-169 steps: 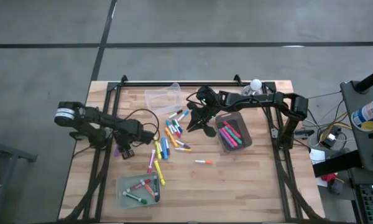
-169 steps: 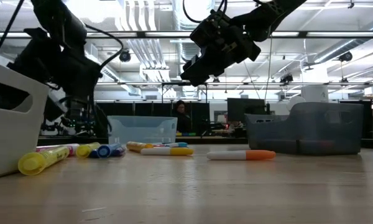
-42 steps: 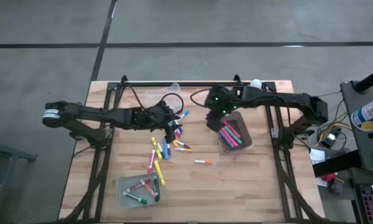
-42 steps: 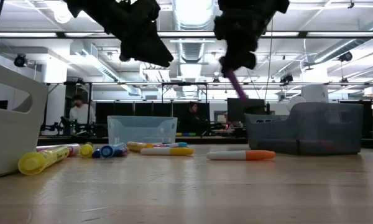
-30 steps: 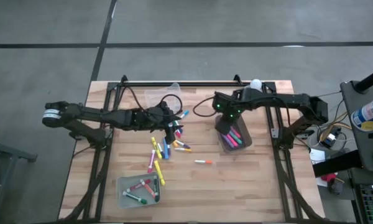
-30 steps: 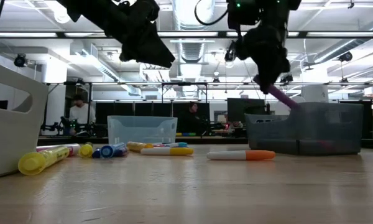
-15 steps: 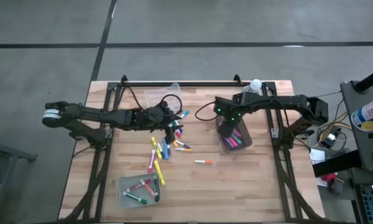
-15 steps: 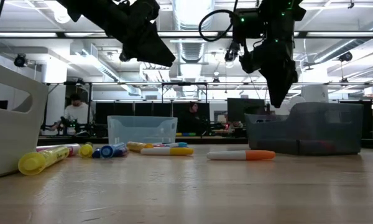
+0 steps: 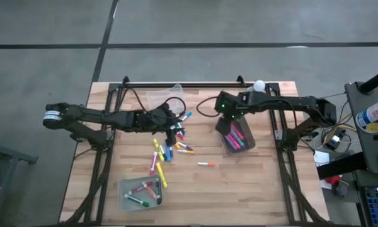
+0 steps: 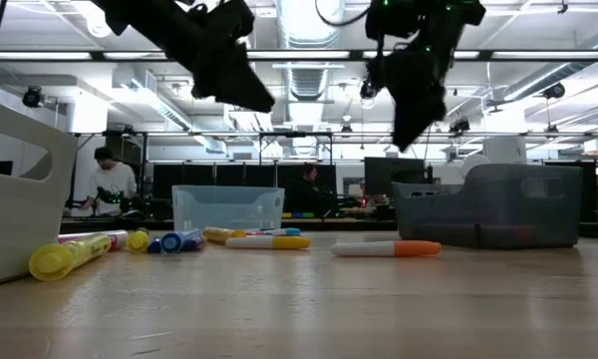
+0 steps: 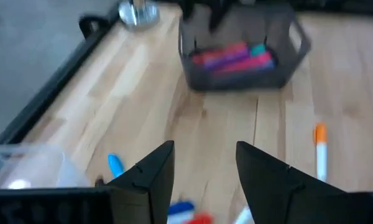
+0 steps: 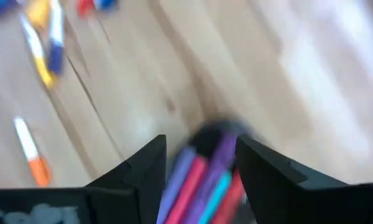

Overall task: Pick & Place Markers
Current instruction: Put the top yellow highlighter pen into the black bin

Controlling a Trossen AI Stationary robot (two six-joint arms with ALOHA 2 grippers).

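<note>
Markers lie loose at the table's middle and sorted into two bins, with both grippers above them, fingers apart and holding nothing.

The loose markers [image 9: 167, 150] (yellow, blue, red, pink) lie in a scatter at the centre of the wooden table [image 9: 264, 189], with one white-and-orange marker [image 9: 206, 164] alone at about 4 o'clock from the pile. More markers lie in the dark grey bin [image 9: 248, 144] at 3 o'clock from the scatter, and in the pale bin [image 9: 122, 195] at 7 o'clock; a clear bin [image 9: 164, 98] stands at 12 o'clock. The left gripper [image 9: 174, 121] hangs over the scatter's upper edge, its fingers [image 11: 150, 177] spread. The right gripper [image 9: 222, 125] hovers at the grey bin's 10 o'clock corner, its fingers [image 12: 143, 171] parted over the pink and purple markers inside.
</note>
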